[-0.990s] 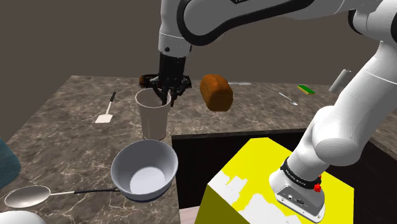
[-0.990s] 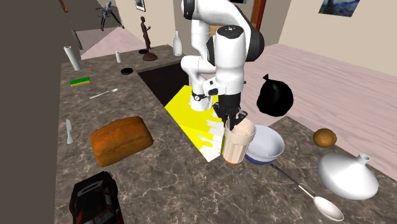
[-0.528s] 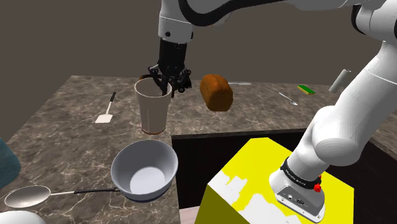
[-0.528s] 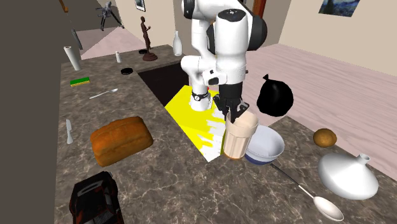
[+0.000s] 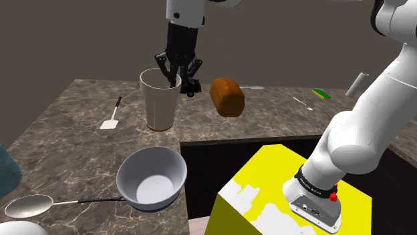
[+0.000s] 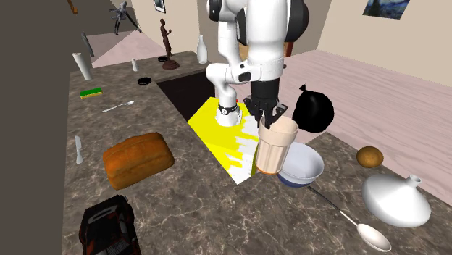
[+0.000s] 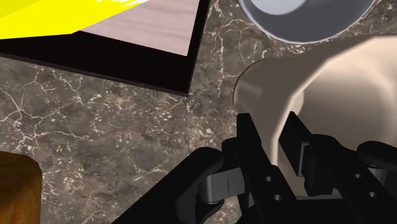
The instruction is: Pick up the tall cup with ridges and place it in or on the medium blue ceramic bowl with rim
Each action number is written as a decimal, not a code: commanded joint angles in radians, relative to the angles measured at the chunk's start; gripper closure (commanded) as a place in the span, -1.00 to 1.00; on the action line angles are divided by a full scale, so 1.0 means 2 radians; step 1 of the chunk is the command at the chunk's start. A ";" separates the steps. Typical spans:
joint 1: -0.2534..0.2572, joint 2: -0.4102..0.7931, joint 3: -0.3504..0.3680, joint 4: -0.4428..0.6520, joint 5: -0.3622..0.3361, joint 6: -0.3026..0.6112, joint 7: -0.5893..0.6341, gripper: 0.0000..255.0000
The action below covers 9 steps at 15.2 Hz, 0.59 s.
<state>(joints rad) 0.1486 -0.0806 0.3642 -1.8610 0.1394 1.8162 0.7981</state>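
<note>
Cup [image 5: 160,103]: cream, rim wall clamped by end effector [image 5: 175,79], apparently just clear of counter [image 5: 73,140], near bowl [image 5: 130,175]. Step: lift and carry. Next: centre over bowl, lower, release.

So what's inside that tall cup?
The gripper pinches the cup by its wall, so one black finger is inside. The inner wall looks pale and plain. The bottom is covered by the gripper, so I can't tell.

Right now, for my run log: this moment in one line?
cup: upright | fingers: shut on its rim | bowl: empty
</note>
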 commanded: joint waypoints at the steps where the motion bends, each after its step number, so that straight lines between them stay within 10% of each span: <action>1: 0.000 -0.001 -0.001 0.013 0.000 -0.014 0.001 1.00; 9: 0.022 -0.022 0.025 0.040 0.007 -0.053 0.053 1.00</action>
<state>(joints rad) 0.1849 -0.1132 0.4064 -1.7848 0.1502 1.7203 0.8867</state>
